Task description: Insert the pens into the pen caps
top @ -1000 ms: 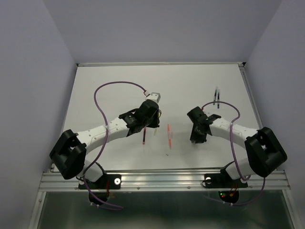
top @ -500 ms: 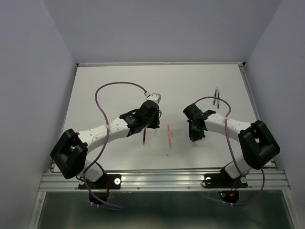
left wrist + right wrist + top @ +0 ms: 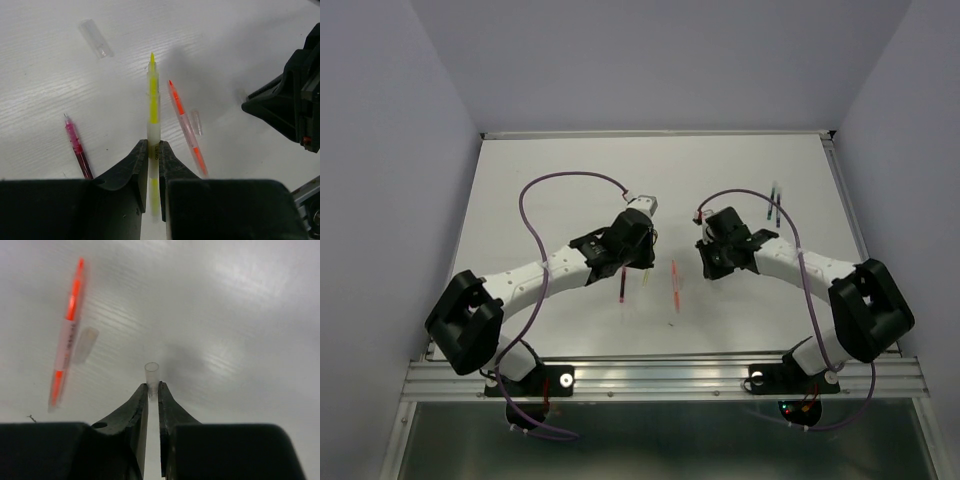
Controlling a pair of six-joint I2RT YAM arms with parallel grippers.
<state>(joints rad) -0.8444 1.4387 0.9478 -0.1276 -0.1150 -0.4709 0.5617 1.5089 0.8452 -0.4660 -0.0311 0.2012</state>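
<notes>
My right gripper (image 3: pixel 153 390) has swung up and left since a second ago, nearer my left gripper (image 3: pixel 154 150), which stays put. My right jaws pinch a clear, pale pen cap (image 3: pixel 151 372), its open mouth poking past the tips, while my left jaws clamp the yellow pen (image 3: pixel 153 95), point outward over the white table (image 3: pixel 45 90). Its rear end is lost between my fingers, and the orange-red pen (image 3: pixel 67 335) and the loose cap (image 3: pixel 84 345) beside it look blurred.
</notes>
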